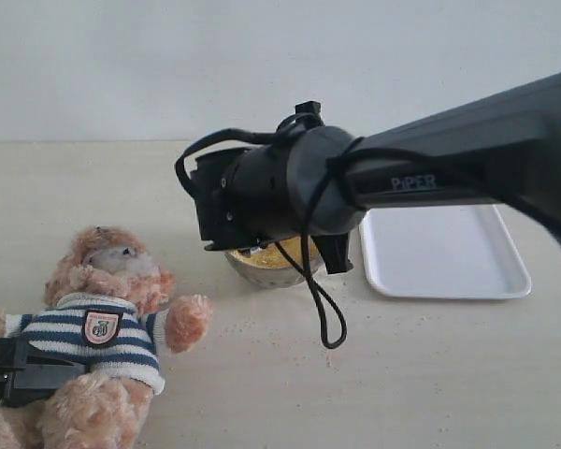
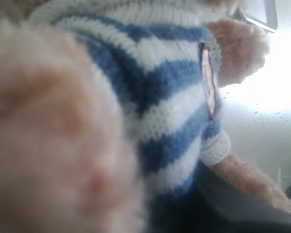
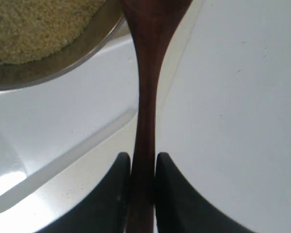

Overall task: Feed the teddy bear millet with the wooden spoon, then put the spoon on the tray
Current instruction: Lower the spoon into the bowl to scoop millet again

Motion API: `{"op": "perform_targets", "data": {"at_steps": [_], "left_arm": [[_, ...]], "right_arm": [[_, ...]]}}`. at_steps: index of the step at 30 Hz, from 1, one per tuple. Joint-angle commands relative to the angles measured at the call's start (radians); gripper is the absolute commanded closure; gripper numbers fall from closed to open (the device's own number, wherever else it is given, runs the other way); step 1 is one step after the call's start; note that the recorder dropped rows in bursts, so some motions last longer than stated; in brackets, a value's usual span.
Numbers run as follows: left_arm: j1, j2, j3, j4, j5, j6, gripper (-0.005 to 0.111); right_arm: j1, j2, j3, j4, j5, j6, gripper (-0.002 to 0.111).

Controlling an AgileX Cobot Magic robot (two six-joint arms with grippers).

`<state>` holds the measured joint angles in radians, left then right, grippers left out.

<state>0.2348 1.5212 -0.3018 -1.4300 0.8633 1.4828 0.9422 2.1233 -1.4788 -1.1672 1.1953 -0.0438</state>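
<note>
– Wooden spoon (image 3: 146,97), where is it?
– In the right gripper (image 3: 142,160). The pads are clamped on the slim handle from both sides. The spoon's oval end runs out of the wrist picture, just beside the rim of the metal bowl (image 3: 72,63). In the exterior view the arm hides the spoon.
– Handling?
– My guess is light, stiff and glossy, so slippery. A narrow handle pinched at one spot could swivel once it's loaded. The hold sits well back from the oval end, which gives reach but little control of tilt. I'd keep it level.
– Millet (image 3: 34,24)?
– Heaped in the bowl, loose and fine, and any tip will likely spill it. Specks already lie on the table (image 1: 374,374).
– Teddy bear (image 1: 103,318)?
– Lying left of the bowl, well apart from it, with its muzzle up. It's plush and should give under a touch, so there's no need to press.
– Left gripper (image 1: 19,369)?
– It's at the bear's side. The wrist view is all fur and striped shirt, so I can't tell if it's clenched.
– Tray (image 1: 439,253)?
– Just right of the bowl. It's flat and low-rimmed, which makes for an easy set-down.
</note>
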Motion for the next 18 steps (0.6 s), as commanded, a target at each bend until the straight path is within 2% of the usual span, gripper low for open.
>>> {"op": "perform_targets", "data": {"at_steps": [1,18], "left_arm": [[0.001,-0.001,0.001,-0.014,0.016,0.002,0.100],[0.001,-0.001,0.001,-0.014,0.016,0.002,0.100]], "right_arm": [[0.006,0.038,0.002,-0.057,0.026,0.011,0.094],[0.008,0.052,0.002,-0.060,0.015,0.020,0.094]]}}
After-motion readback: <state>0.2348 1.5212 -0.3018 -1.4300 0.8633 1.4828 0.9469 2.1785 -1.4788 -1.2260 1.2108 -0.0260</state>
